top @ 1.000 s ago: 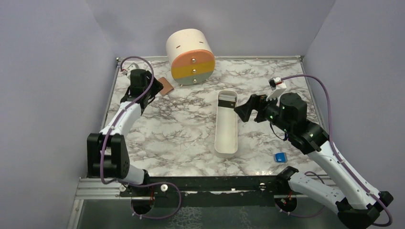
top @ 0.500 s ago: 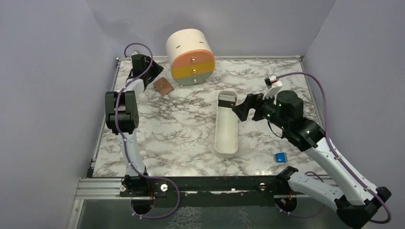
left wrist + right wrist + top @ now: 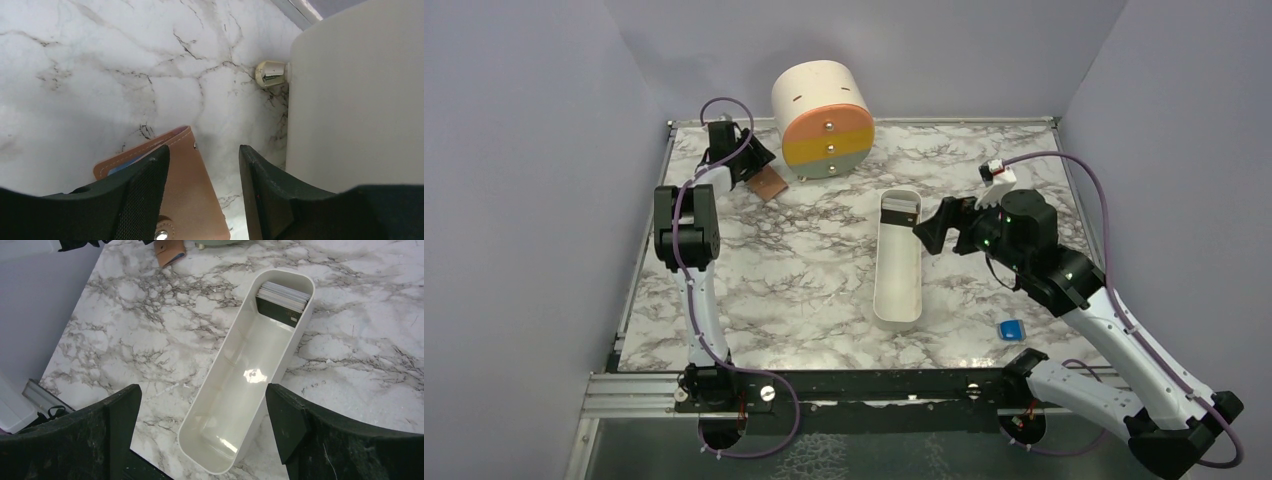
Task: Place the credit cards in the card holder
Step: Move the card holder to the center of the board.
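Left gripper (image 3: pixel 202 161) is hanging over the far left corner of the marble table (image 3: pixel 784 270). Its fingers are standing apart and gripping nothing. The tan card holder (image 3: pixel 186 200) is lying flat on the marble beneath them, just beside the round cream container (image 3: pixel 360 100). Whether the fingers are touching it cannot be told.

Right gripper (image 3: pixel 201 396) is hovering above the long white tray (image 3: pixel 299 332), fingers spread wide and empty. The credit cards (image 3: pixel 283 296) are sitting stacked at the tray's far end, well apart from the card holder. A small blue block (image 3: pixel 1010 328) is lying near the table's right edge.
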Controlling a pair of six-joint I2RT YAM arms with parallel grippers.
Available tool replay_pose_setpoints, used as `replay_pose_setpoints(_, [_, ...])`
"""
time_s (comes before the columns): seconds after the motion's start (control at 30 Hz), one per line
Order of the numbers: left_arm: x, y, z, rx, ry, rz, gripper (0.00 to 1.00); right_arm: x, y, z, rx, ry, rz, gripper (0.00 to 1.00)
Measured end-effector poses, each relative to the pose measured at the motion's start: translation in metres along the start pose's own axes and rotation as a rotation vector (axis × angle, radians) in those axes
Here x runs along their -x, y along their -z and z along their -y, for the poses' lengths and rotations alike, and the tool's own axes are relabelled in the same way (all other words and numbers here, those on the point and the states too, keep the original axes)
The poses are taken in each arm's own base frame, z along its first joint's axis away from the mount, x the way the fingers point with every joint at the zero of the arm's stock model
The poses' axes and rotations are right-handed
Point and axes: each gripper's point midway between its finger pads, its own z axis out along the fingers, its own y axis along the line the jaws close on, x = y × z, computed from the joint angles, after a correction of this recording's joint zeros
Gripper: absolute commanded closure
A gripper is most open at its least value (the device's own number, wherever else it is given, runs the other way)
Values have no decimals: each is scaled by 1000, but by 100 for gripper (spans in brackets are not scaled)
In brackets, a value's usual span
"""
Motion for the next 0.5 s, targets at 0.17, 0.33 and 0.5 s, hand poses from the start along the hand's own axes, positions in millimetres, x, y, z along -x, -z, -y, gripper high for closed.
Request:
replay_pose_setpoints(0.17, [-9,11,-5,15,-35,-17,43,-6,3,5,-24,-14,-22,5])
replay_pose_setpoints(0.33, [-22,28,-12,39,-53,-48,45,-5,11,4,-20,-25,-7,5])
replay_pose_setpoints(0.5, [-39,50,-21,80,-59,-89,47,-5,21,7,-25,-33,9,5])
